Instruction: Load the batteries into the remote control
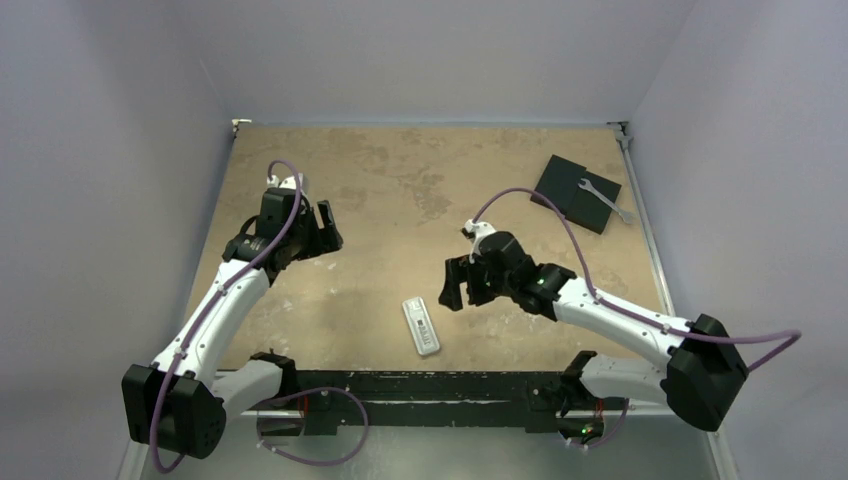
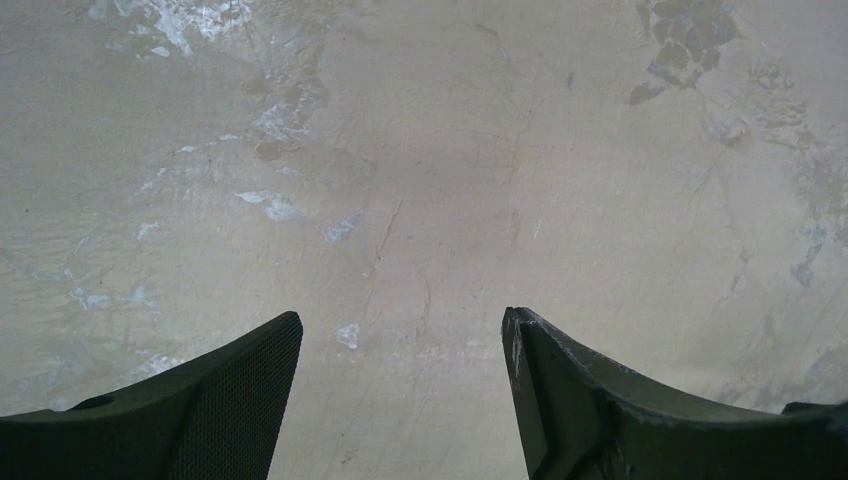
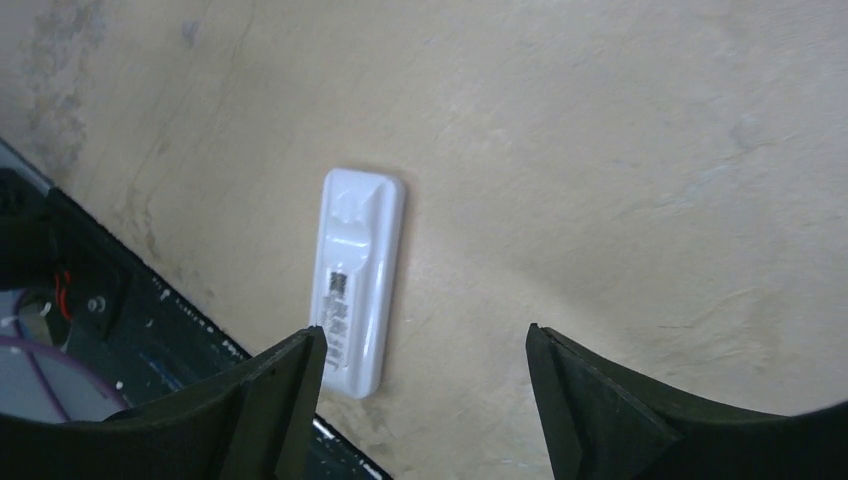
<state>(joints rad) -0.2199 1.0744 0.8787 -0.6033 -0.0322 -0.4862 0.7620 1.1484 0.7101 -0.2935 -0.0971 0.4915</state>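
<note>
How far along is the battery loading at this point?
Nothing looks done: the remote control lies label-side up on the table, untouched. Nothing is in hand: left gripper and right gripper are open and empty. No batteries show in any view, so loading both is left.

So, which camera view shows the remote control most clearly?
The right wrist view: the remote control lies flat and large there, a printed label facing up. The top external view shows it small, by the near edge of the table. The left wrist view shows none of it, only table.
</note>
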